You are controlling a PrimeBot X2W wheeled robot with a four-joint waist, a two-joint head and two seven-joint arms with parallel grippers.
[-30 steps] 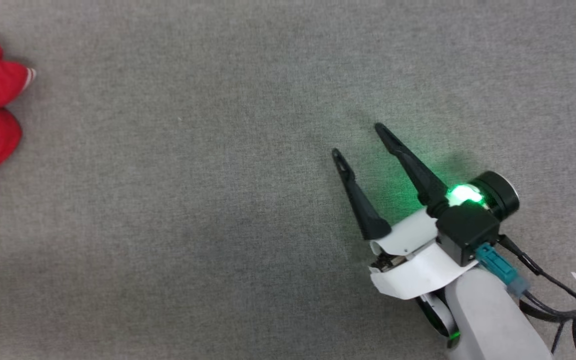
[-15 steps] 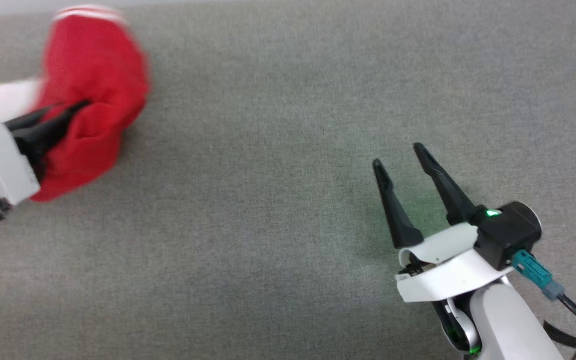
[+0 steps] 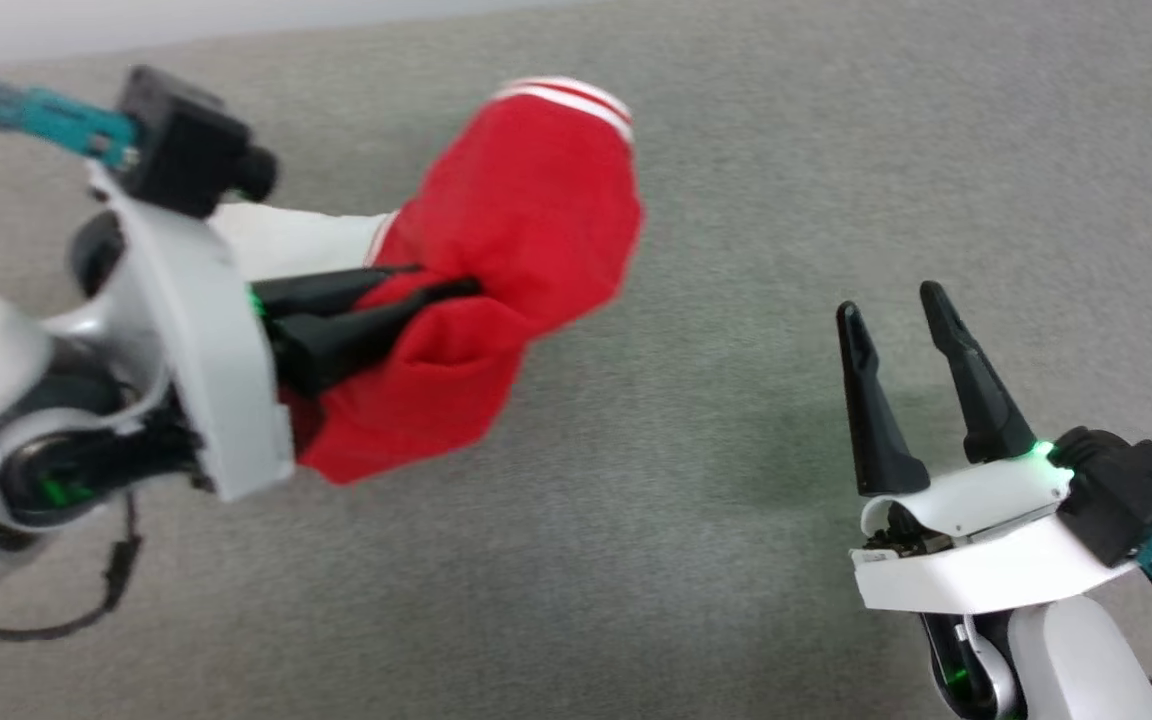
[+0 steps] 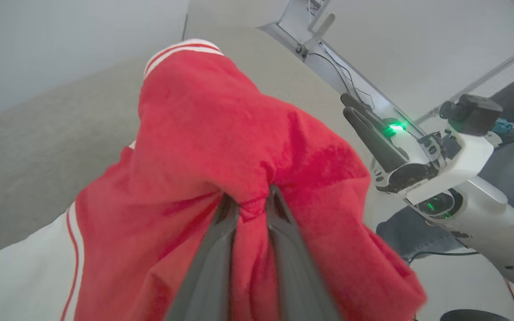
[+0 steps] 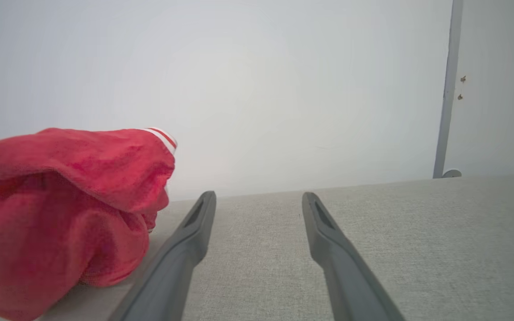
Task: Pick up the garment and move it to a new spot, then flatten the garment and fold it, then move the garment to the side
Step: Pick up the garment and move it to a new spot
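I had the garment (image 3: 526, 200) in my left gripper (image 3: 448, 277). The two dark fingers were clenched on a fold of the red cloth, and the left wrist view showed the fabric pinched between them. The jersey hung from that grip as a crumpled bundle. A red-and-white striped trim was at its far end and a white sleeve (image 3: 286, 240) lay next to the gripper body. It was over the left part of the grey cloth-covered table (image 3: 636, 550). In the right wrist view its lowest folds seemed to touch the table or hang just above it, and I could not tell which.

My right gripper (image 3: 891, 302) was released, with its fingers spread and nothing between them. It hovered low over the table, well apart from the garment.

I judged that the pick-up was done and that the carry to a new spot was in progress. The garment was not yet laid down. The flattening, the folding and the last move to the side all remained.
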